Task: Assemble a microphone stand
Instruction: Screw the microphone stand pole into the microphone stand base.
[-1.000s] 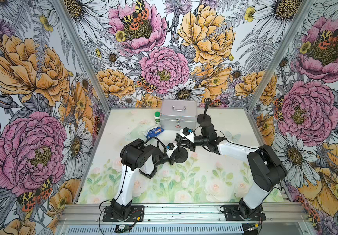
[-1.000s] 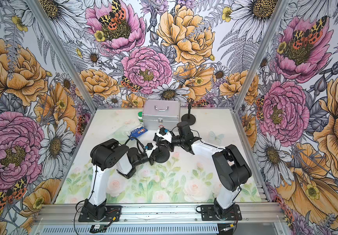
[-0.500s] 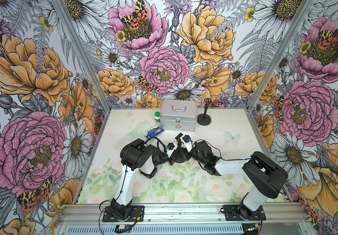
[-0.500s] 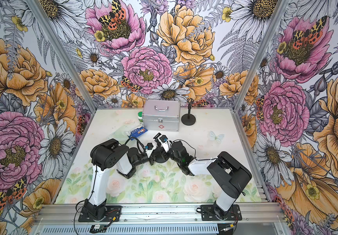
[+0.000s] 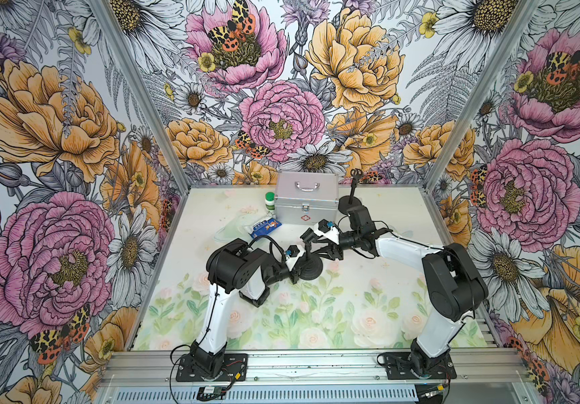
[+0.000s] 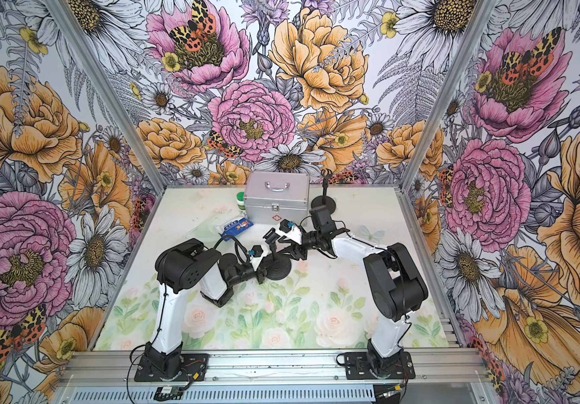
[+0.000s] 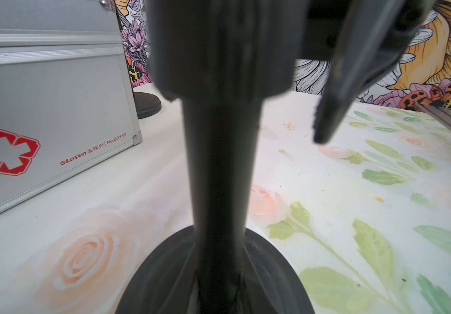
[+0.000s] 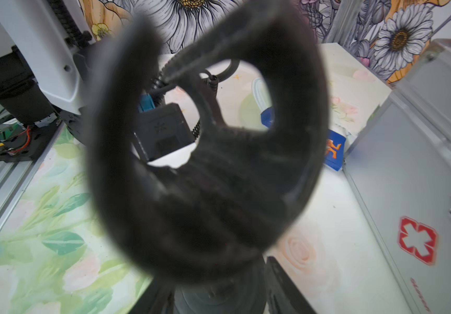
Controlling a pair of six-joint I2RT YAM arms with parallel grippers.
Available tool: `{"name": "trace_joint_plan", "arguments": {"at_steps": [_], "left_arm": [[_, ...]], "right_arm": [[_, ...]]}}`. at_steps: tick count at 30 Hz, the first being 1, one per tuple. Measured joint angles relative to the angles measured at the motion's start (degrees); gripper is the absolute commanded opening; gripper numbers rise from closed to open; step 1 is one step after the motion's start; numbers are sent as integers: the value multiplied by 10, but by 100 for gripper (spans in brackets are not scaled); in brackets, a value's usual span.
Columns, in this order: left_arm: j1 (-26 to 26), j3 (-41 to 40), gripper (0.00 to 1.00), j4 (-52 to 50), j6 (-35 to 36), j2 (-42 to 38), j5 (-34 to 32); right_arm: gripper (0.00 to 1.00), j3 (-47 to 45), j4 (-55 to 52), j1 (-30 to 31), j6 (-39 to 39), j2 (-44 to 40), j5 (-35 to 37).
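In both top views we see the left arm folded low from 7 o'clock, its forearm lying nearly level toward the middle of the table (image 5: 386, 307). The left gripper (image 5: 299, 268) is clenched on the pole of the microphone stand (image 5: 313, 271), just above its round base. The stand is upright at the table's middle (image 6: 278, 270). The right arm reaches in from 5 o'clock, forearm sloping down, and the right gripper (image 5: 313, 245) sits at the clip (image 5: 305, 235) on top of the pole. A silver case (image 5: 306, 199) is at 12 o'clock, with a second stand (image 5: 353, 190) just beside it at 1 o'clock. A green-capped bottle (image 5: 269, 203) and a blue packet (image 5: 264, 226) lie toward 11 o'clock.

In the left wrist view the pole (image 7: 219, 176) fills the centre. One of the right gripper's fingers (image 7: 333, 108) hangs apart from it, and that gripper is half open and closing. The case (image 7: 56, 108) bears a red cross and, in red, "GLosen 金隆兴 | No.B0169".

In the right wrist view the blurred clip (image 8: 219, 217) fills the middle, with fingers (image 8: 281, 280) spread on either side below it. The case (image 8: 422, 163) shows its red cross; the writing under it is too blurred for us to read.
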Motion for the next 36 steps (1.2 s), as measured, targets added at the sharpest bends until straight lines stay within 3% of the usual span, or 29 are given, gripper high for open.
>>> {"name": "trace_joint_plan", "arguments": {"at_steps": [11,17,20,24,27,31,36], "left_arm": [[0,0,21,0,0,1,2],[0,5,21,0,0,4,9],[0,5,21,0,-2,4,9],[0,6,21,1,-2,5,9],[2,6,21,2,-7,5,8],[2,7,21,1,-6,5,10],[2,11,21,1,-6,8,14]], "right_arm": [[37,26,-26,10,-15,20,-53],[20,30,-28,7,-17,20,-46],[1,33,-30,7,-16,20,-39],[0,36,-28,18,2,19,-16],[0,15,14,38,45,2,35],[0,-113,211,64,180,-55,147],[0,-254,455,147,334,-87,402]]}}
